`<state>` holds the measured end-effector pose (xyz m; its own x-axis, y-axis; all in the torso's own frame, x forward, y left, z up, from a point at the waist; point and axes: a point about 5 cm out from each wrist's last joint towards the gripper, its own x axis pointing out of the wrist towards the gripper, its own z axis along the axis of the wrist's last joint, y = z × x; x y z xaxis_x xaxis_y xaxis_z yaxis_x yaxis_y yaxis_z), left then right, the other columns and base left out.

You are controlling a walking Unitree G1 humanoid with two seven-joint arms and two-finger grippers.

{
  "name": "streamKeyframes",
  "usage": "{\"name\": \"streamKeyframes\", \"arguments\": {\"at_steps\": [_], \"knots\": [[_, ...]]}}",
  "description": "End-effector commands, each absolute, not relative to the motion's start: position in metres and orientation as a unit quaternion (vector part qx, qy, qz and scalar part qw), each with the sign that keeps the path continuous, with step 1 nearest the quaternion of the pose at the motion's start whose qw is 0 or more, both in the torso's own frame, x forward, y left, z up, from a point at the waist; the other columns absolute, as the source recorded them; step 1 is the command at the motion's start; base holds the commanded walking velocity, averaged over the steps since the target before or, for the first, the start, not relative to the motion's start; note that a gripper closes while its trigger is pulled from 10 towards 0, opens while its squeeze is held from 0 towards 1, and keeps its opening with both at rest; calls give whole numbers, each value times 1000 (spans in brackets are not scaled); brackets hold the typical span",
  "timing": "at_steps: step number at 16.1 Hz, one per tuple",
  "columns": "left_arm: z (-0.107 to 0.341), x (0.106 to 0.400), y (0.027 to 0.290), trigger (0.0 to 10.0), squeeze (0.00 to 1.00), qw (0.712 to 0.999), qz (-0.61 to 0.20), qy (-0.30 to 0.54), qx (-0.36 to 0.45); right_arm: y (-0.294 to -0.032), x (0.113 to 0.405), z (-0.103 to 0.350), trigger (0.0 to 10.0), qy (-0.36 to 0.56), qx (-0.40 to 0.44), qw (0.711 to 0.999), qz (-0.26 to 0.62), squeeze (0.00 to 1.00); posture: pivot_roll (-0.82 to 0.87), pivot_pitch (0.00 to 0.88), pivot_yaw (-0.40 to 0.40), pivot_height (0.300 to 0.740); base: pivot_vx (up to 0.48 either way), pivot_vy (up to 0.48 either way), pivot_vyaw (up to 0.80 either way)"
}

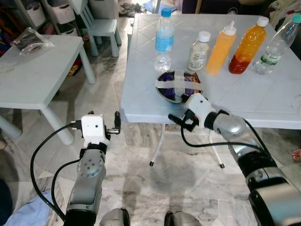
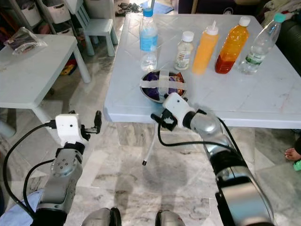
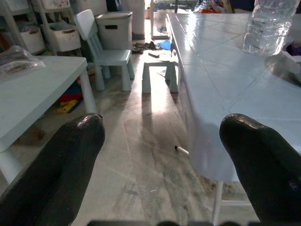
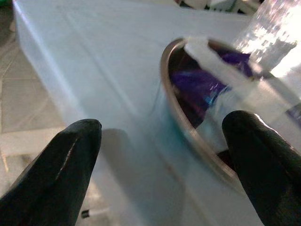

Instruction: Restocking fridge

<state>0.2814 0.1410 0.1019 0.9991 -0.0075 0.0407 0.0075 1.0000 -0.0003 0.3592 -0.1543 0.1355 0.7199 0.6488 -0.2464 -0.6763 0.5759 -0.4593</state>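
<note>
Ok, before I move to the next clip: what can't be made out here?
- Bowl contents: purple wrapping under tape strips; the item cannot be identified.
- Bottle: its top is cut off by the left wrist view's edge.
- Small bottle: label too small to read.
- Bag on the side table: contents unclear.

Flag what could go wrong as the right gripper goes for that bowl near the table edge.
The metal bowl sits close to the table's front edge; a nudge from the open right gripper could tip it off. Its cover is just tape strips, so the purple contents may spill. The water bottle stands right behind the bowl and could topple if it is pushed back.
</note>
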Motion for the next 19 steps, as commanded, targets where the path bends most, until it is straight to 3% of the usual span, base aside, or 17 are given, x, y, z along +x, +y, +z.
{"name": "streamKeyframes", "arguments": {"at_steps": [1,6,7,8,18,19], "knots": [[97,279,143,10000,0,1000,-2,-6,7,-157,364,141,10000,22,-285,884,369,0,-38,116,30,740,0,0,0],[99,280,146,10000,0,1000,-3,-5,18,-154,367,133,10000,46,-294,882,366,0,-22,117,43,740,0,0,0],[101,281,146,10000,0,1000,-3,-7,20,-152,367,130,2549,56,-292,881,368,0,-12,119,49,740,0,0,0],[101,280,147,10000,0,1000,-4,-7,21,-152,367,127,0,63,-292,879,373,0,-9,119,50,740,0,0,0],[100,277,143,10000,0,1000,-9,-1,22,-164,369,127,0,77,-338,869,353,0,-13,121,51,740,0,0,0],[101,277,143,10000,0,1000,-9,-1,22,-165,369,128,392,75,-342,867,353,0,-14,121,51,740,0,0,0]]}}
